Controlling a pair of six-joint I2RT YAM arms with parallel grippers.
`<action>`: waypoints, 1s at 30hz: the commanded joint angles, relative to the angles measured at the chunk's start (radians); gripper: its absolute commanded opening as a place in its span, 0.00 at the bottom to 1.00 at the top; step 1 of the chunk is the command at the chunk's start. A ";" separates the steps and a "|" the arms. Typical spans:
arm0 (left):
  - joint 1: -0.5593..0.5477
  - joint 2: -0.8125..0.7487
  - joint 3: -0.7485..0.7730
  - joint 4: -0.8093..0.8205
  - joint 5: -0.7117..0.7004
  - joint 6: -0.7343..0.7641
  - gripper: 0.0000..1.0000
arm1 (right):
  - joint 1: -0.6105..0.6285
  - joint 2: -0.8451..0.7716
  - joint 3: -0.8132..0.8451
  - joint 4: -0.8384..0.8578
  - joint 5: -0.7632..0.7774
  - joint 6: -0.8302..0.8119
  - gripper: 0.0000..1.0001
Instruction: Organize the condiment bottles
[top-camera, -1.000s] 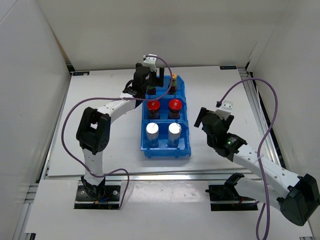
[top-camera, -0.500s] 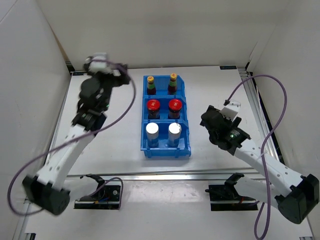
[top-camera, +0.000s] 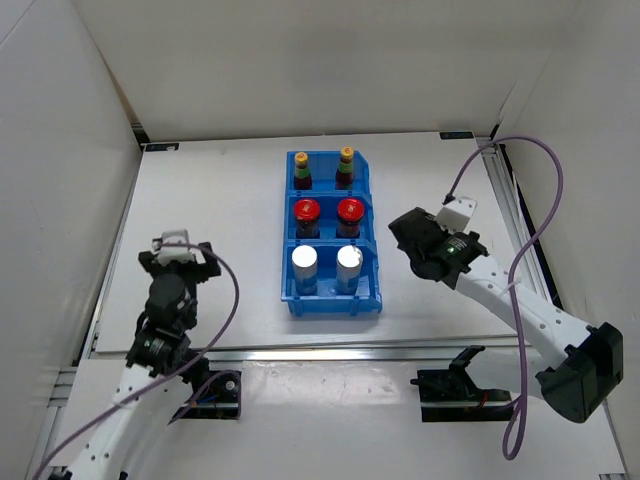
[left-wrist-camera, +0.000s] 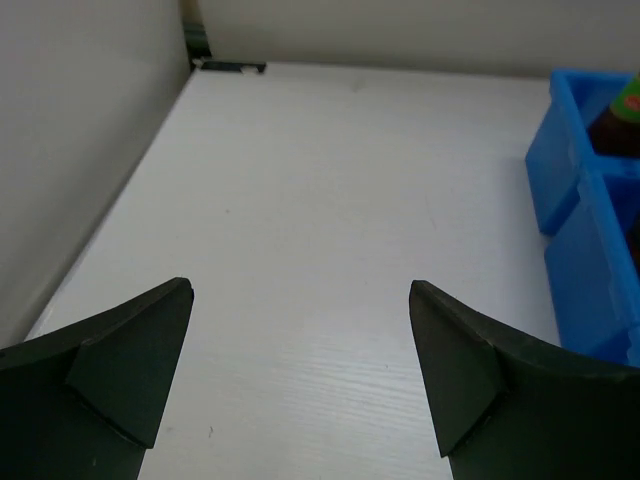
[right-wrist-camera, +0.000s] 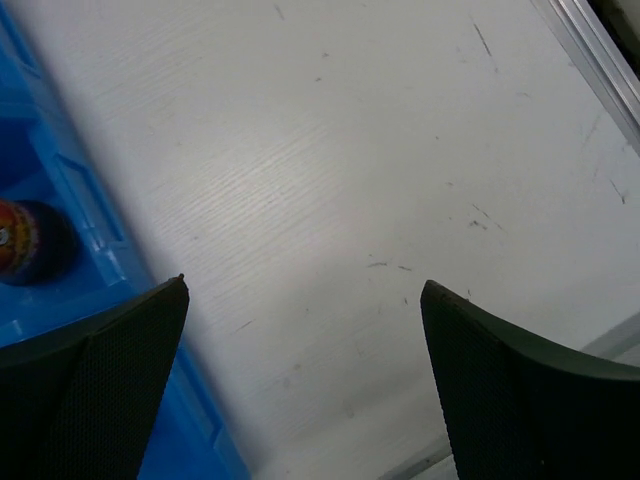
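My left gripper (left-wrist-camera: 300, 385) has pulled back from the far left to the near-left corner, jaws apart, empty. Right gripper (right-wrist-camera: 305, 380) barely moved, jaws apart, just right of bin (top-camera: 371, 272). All six bottles (top-camera: 320, 210) sit in bin, in pairs.

A blue bin (top-camera: 285, 262) is being seen lying lengthwise near the middle of the white table (top-camera: 220, 210), split by cross walls into three compartments running from the far end to the near end. White enclosure walls (top-camera: 60, 150) are being shown rising at the left, the back and the right, and a metal rail (top-camera: 515, 215) is being seen running along the table's right edge. In the left wrist view the bin's blue wall (left-wrist-camera: 585, 250) is being caught at the right edge of the frame, and in the right wrist view it (right-wrist-camera: 90, 215) is being caught at the left edge, with fine scratches marking the bare tabletop (right-wrist-camera: 400, 170) beside it.
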 joint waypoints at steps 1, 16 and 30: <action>-0.007 -0.163 -0.070 0.098 -0.118 0.097 1.00 | 0.004 0.004 0.019 -0.211 0.094 0.265 1.00; -0.025 -0.039 -0.080 0.109 0.019 -0.051 1.00 | 0.004 0.157 0.135 -0.403 0.075 0.459 1.00; -0.067 -0.050 -0.080 0.109 0.036 -0.061 1.00 | 0.004 0.456 0.413 -0.829 0.117 0.716 1.00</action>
